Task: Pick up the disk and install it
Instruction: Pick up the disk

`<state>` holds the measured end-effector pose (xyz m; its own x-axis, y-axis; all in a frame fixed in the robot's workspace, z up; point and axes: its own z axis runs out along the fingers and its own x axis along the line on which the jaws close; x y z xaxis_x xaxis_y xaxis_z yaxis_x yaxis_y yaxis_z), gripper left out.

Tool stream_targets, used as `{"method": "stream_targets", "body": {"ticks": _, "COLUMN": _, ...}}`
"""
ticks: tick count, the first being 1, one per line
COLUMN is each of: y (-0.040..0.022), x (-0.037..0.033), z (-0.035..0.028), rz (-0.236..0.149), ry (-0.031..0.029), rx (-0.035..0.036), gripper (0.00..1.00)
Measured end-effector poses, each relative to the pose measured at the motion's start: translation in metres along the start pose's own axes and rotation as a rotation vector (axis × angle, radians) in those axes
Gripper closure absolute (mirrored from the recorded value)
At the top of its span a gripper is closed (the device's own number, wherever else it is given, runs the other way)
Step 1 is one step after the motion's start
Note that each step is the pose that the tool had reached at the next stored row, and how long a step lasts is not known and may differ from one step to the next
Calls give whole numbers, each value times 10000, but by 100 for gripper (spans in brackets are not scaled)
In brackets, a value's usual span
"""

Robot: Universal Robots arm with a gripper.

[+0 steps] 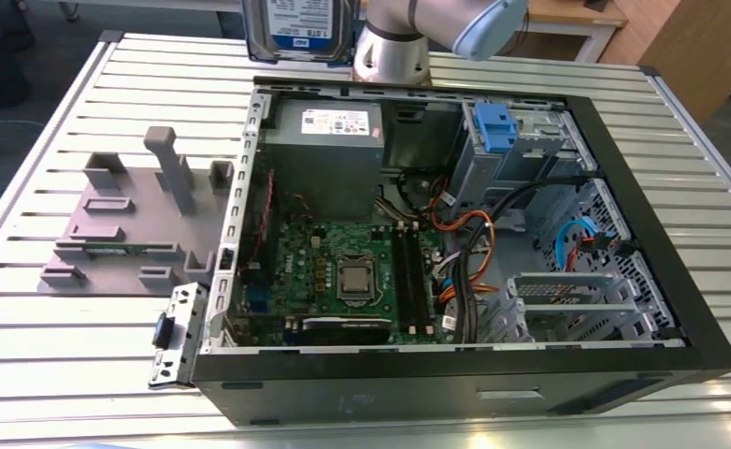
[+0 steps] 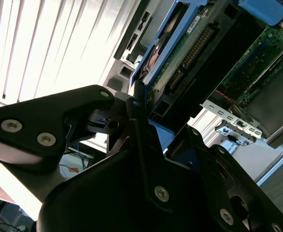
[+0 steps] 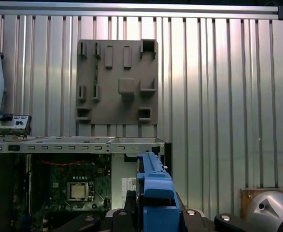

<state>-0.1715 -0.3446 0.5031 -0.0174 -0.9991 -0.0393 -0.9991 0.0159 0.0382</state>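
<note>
The disk (image 1: 301,28), a silver drive with a white-and-blue label, hangs upright above the far edge of the open computer case (image 1: 665,281), beside the arm's grey base (image 1: 397,42). In the second wrist view my black gripper (image 2: 156,130) is shut on the disk (image 2: 180,58), whose green circuit-board side and blue bracket run away from the fingers. The first wrist view looks down along the disk's blue bracket (image 3: 156,186), held between the gripper's black fingers (image 3: 127,208), over the case's back corner.
Inside the case lie the motherboard (image 1: 340,271), a grey power supply box (image 1: 325,154), loose cables (image 1: 478,234) and a metal drive bay with a blue latch (image 1: 495,126). A grey fixture plate (image 1: 129,224) with upright pegs lies on the slatted table at the exterior view's left.
</note>
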Motion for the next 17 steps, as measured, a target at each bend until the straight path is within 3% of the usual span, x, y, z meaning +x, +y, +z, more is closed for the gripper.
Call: {"method": "stream_targets", "body": {"ticks": 17, "y": -113, "x": -2, "z": -4, "rz": 0, "ry": -1, "rx": 0, "gripper": 63}}
